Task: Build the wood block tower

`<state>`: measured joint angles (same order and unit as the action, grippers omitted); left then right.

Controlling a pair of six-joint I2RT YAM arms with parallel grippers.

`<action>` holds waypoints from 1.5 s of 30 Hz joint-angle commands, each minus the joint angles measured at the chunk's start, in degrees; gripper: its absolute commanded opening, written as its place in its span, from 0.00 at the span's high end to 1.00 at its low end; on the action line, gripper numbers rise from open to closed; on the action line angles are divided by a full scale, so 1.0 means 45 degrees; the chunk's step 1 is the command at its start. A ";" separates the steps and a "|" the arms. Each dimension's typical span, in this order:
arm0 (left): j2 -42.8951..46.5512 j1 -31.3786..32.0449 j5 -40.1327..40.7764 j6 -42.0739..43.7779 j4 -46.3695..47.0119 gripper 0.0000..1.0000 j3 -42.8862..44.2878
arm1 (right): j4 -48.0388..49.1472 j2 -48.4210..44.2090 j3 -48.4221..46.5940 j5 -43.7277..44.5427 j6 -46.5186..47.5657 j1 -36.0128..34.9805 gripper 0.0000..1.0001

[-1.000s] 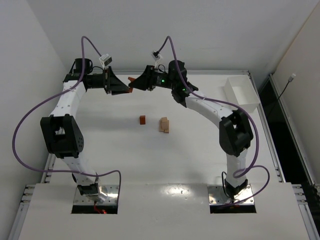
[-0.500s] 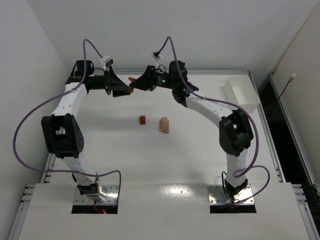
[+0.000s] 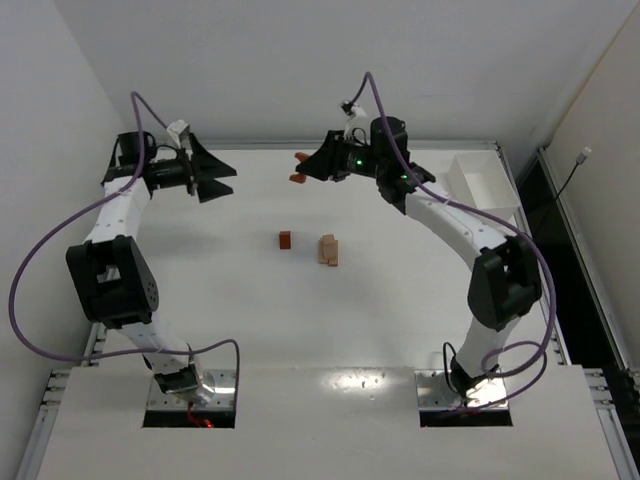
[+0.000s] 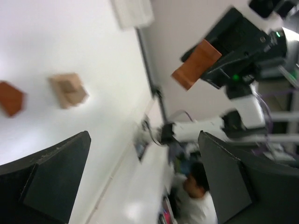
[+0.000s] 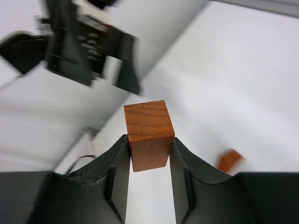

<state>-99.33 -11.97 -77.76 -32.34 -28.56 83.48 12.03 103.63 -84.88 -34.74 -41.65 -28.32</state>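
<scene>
From above, the arms have just parted. The left gripper (image 3: pixel 220 178) swung to the upper left, spread wide and empty. The right gripper (image 3: pixel 300 168) keeps the reddish-brown block (image 3: pixel 301 157), so the handover looks done. The pale stack (image 3: pixel 328 250) and the loose cube (image 3: pixel 285 240) wait mid-frame.

Left wrist: the block hangs upper right.

Right wrist: the block is pinched upright, wood grain showing.

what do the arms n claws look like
The left arm and right arm are white tubes with black joints, each trailed by a looping purple cable. The left claw and right claw are black two-pronged wedges; a green light glows near the right one.
</scene>
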 commanded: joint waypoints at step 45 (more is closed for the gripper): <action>0.2895 0.2054 1.5228 0.4510 -0.2580 0.00 -0.0780 | -1.5018 0.2358 -0.3381 0.7976 0.7105 0.2853 1.00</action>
<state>-85.97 -3.66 -8.62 -12.45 -40.66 78.22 -55.68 111.28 -97.91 2.96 -12.12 -15.14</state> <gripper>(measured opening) 0.996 0.307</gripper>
